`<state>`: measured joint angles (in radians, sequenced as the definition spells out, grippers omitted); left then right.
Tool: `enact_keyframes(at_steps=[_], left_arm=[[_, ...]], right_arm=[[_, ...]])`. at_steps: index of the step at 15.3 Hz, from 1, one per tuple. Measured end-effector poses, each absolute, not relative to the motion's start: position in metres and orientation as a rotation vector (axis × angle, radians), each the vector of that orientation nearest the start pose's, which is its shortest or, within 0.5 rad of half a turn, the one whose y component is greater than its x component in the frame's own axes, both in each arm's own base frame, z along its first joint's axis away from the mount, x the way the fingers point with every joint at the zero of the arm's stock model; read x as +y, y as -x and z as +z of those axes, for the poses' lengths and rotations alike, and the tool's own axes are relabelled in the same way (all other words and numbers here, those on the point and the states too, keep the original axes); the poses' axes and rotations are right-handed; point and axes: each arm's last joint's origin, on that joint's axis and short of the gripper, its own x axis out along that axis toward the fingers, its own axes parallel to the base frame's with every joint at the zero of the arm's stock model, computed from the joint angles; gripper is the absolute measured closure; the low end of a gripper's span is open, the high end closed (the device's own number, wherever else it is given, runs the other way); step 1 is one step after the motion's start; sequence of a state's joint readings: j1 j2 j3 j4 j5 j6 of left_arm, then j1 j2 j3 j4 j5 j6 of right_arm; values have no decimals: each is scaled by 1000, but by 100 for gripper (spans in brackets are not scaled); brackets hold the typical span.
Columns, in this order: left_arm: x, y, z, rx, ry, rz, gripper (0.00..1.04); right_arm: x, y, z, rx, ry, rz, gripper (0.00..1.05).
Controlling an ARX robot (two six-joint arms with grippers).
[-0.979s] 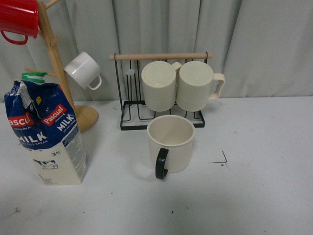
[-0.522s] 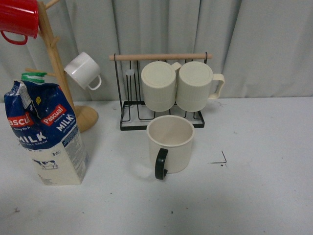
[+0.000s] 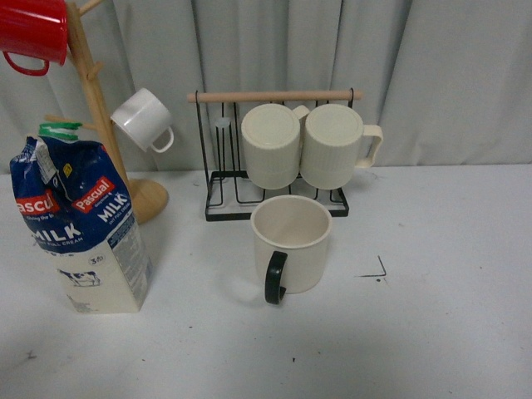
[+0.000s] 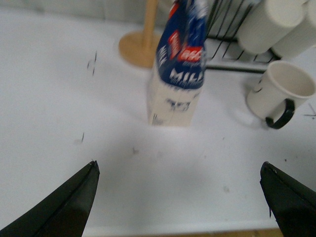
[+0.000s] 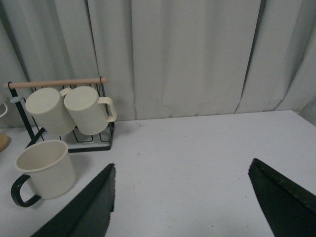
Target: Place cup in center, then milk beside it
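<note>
The cup, cream with a black handle facing the front, stands upright on the white table just in front of the black rack. It also shows in the left wrist view as the cup and in the right wrist view as the cup. The milk, a blue-and-white carton with a green cap, stands upright at the left; in the left wrist view the milk is straight ahead. My left gripper is open, well short of the carton. My right gripper is open over bare table, to the right of the cup. Neither arm shows in the front view.
A black wire rack with a wooden bar holds two ribbed cream mugs behind the cup. A wooden mug tree at the back left carries a red mug and a small white cup. A grey curtain hangs behind the table.
</note>
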<state>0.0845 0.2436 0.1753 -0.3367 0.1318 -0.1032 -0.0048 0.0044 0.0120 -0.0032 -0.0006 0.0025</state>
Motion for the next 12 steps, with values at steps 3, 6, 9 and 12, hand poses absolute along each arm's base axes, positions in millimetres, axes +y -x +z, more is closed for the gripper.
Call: enact_keyframes(at_steps=[3, 6, 9, 12], left_arm=[[14, -130, 213, 367, 181, -13, 7], [19, -174, 239, 297, 129, -51, 7], [21, -226, 237, 321, 47, -71, 7], [21, -270, 228, 354, -19, -109, 7]], right_arm=[[0, -97, 167, -4, -2, -5, 6], [0, -97, 167, -4, -2, -5, 6], [0, -97, 167, -4, -2, -4, 6], [0, -97, 167, -4, -2, -5, 6]])
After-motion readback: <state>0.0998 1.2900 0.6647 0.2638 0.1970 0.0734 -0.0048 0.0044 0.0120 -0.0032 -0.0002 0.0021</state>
